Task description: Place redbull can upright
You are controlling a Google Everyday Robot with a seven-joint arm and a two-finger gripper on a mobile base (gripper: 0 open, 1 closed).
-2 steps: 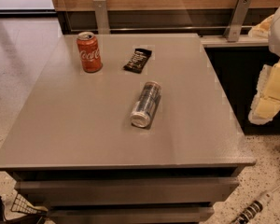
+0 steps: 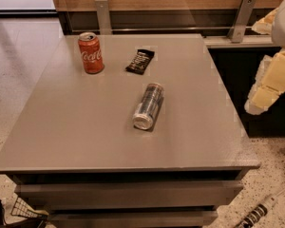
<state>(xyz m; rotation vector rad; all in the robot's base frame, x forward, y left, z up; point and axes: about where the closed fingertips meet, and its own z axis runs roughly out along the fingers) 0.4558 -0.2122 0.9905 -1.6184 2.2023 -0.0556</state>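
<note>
The redbull can (image 2: pixel 148 106) lies on its side near the middle of the grey table (image 2: pixel 85 132), with its shiny end facing the front edge. It is slim and silver-grey with dark markings. My gripper (image 2: pixel 268 82) shows as cream-coloured parts at the right edge of the view. It hangs off the table's right side, well apart from the can, and holds nothing that I can see.
A red Coca-Cola can (image 2: pixel 90 52) stands upright at the back left of the table. A flat black snack wrapper (image 2: pixel 140 61) lies behind the redbull can. A wooden wall with metal brackets (image 2: pixel 103 14) runs behind the table. A cable (image 2: pixel 259 213) lies on the floor at the front right.
My gripper has shifted slightly up and to the left at the right edge. The cans and the wrapper have not moved.
</note>
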